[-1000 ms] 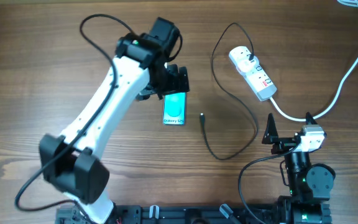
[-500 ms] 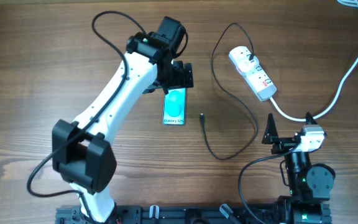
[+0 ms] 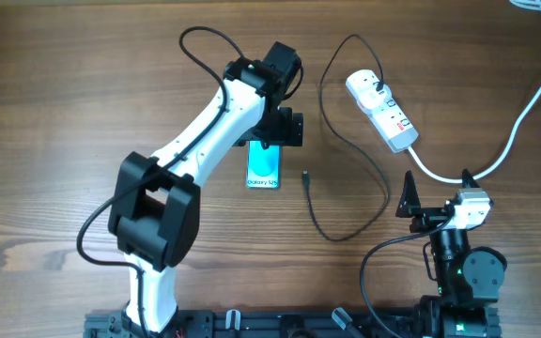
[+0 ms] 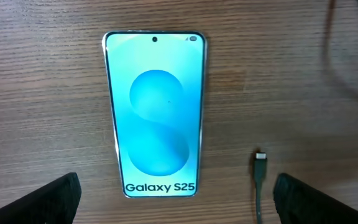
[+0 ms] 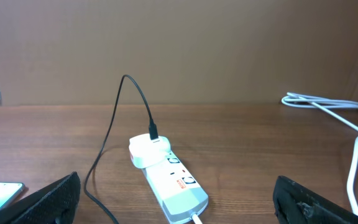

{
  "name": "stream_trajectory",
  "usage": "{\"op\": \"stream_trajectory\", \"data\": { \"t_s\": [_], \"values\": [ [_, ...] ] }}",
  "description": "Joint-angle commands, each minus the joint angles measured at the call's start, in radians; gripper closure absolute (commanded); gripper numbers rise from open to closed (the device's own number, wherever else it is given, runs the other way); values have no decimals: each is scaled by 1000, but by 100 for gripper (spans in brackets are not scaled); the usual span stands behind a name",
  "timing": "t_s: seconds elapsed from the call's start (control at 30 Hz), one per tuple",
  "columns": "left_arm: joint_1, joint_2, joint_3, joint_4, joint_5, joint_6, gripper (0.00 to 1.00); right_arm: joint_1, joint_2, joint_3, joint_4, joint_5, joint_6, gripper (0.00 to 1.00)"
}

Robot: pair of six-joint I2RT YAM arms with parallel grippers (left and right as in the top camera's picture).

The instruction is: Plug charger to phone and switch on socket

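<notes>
Left gripper (image 3: 280, 128) hangs over the 12 o'clock end of the phone (image 3: 264, 167). Jaws are spread wide and hold nothing. On its wrist cam the fingers (image 4: 55, 200) sit at the bottom corners of the frame. The phone lies flat on the table (image 3: 54, 103) between them, cyan screen up, camera hole at 12, "Galaxy S25" text at 6.

Charger cable (image 4: 258, 202) is not in the phone. The connector tip (image 4: 260, 163) lies on the wood at 3 o'clock of the phone's lower end, near but not touching, pointing to 12. Overhead, the cable runs from the tip toward 6, loops round through 3 and up to 12, then drops into a white plug on the power strip (image 3: 383, 111).

The strip is at 2 o'clock from the phone, well apart, lying diagonally. A thick white cord (image 3: 510, 141) leaves its lower end and heads for the 1 o'clock edge. Switch position: cannot tell.

Right gripper (image 3: 413, 208) is at 4 o'clock from the phone, with the strip at its 11 to 12. Its fingers are wide apart and empty, and its wrist cam faces the strip.
</notes>
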Motion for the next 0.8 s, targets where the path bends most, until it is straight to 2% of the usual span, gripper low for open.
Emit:
{"op": "stream_trajectory", "data": {
  "t_s": [0.0,0.17,0.77],
  "values": [
    [-2,29,5,2,-27,-15,0,2,-2,-1,3,13,12,0],
    [-9,74,5,3,-42,-51,0,2,-2,-1,3,13,12,0],
    [-14,102,5,35,-87,-50,0,2,-2,-1,3,13,12,0]
  ]
}}
